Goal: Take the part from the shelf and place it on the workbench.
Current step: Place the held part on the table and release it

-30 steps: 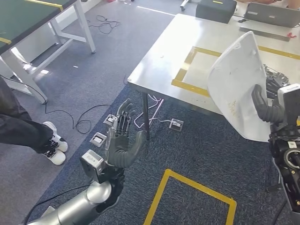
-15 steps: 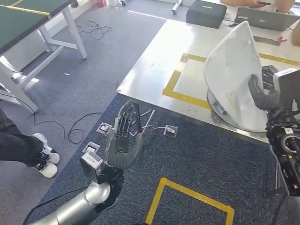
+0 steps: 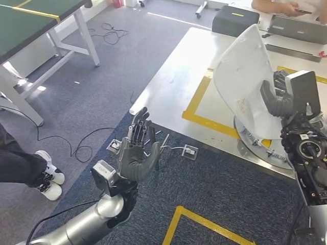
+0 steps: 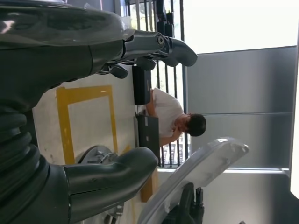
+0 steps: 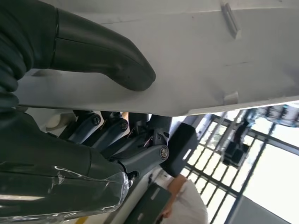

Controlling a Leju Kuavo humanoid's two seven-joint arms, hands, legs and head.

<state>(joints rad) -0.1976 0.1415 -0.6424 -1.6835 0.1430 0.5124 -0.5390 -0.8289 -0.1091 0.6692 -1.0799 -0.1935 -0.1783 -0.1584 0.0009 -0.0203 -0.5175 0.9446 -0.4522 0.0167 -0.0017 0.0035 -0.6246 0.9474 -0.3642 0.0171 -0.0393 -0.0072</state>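
I hold the big white curved part (image 3: 247,81) in my right hand (image 3: 283,102), with the thumb pressed on its front and the fingers (image 5: 141,144) tucked behind its edge, so the hand is clamped on it. The part is up in the air, tilted, over the worktop (image 3: 181,76), just above a round metal plate (image 3: 266,145) that lies near the yellow tape square (image 3: 202,99). My left hand (image 3: 137,153) is low beside the worktop's near corner, its fingers spread apart and holding nothing. I think the step now is to set the part down on the worktop. To do it well, I should bring the part down slowly and keep it steady until its bottom edge touches. I cannot tell which spot is meant for it, the round plate or the taped square, so I would go gently. I should let go only when the part rests by itself, because it is curved and might tip or roll. A person (image 3: 287,6) sits at the far side of the worktop, so I keep my moves small.
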